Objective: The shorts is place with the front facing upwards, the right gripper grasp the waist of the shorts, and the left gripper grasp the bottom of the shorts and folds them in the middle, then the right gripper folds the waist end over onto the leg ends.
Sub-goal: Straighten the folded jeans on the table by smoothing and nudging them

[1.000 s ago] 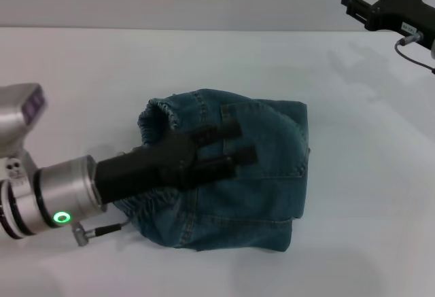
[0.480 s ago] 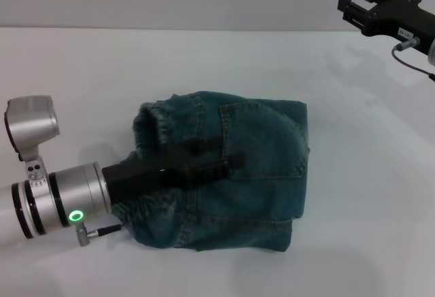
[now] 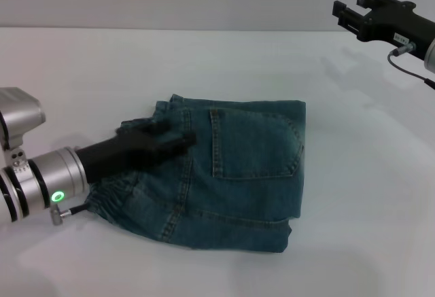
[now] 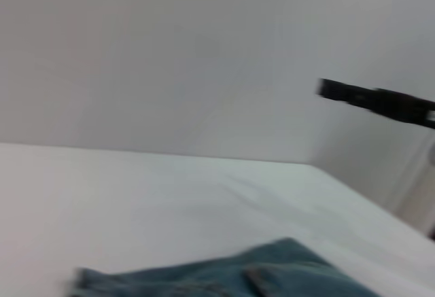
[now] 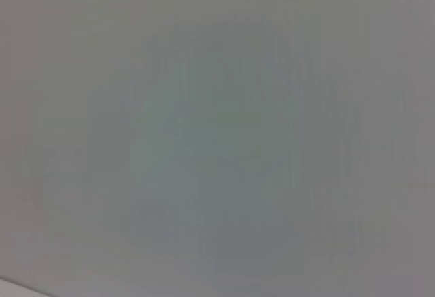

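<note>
L pincer (image 3: 178, 136) on folded shorts (image 3: 238, 175)

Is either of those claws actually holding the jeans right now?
Not the left gripper, which lies open on the folded shorts near the waist. The right gripper holds nothing, raised far away.

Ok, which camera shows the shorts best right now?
The head view: the folded shorts lie whole on the table, left gripper at their waist end. The left wrist view catches only a blurred edge; the right wrist view shows none.
</note>
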Robot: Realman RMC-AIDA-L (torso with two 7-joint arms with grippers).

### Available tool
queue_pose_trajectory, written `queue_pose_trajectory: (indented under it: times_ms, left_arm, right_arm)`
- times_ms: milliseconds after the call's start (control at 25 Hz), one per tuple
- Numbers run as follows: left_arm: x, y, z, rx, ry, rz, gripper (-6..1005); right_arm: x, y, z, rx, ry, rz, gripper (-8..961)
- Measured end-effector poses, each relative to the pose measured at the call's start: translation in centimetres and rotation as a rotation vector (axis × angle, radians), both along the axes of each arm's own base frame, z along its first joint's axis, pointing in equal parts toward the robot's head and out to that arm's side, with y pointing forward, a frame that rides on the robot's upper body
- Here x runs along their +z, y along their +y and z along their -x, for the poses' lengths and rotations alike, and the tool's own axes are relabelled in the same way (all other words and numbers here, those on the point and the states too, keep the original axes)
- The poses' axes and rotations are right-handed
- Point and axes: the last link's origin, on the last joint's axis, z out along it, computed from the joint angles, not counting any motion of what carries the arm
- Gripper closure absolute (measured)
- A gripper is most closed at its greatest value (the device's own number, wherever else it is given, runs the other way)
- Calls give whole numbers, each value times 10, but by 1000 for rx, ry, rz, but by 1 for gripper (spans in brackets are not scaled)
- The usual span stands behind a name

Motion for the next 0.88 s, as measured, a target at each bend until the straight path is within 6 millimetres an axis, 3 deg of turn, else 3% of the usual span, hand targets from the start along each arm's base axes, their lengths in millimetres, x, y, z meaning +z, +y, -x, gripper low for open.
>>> queue_pose_trajectory:
  times_ms: [280,480,560,600,680,760,800,880]
  left_arm:
    - [12,10,11,29,39,-134,216]
    - [39,12,5,-10,-82,-324,216]
    - [50,10,4,-29,-122,-409,216]
    - [55,7,3,-38,-144,-456,216]
    - [62,2,4,-52,-166,-530,216]
    - [66,-3,7,-52,-171,-594,216]
    - [67,-4,8,-50,-168,-608,216]
    - [70,-7,13,-42,-158,-643,216]
  right_arm:
    - [5,-11,12,99,80,25,442]
    - [12,-34,48,310,189,171,442]
    - [14,-50,73,425,208,341,442]
    - [14,-50,73,425,208,341,442]
    - [11,-60,91,475,184,503,442]
    - [-1,-78,113,520,92,782,442]
    - [-1,-78,113,520,92,782,442]
    - [-11,-86,124,506,9,956,442]
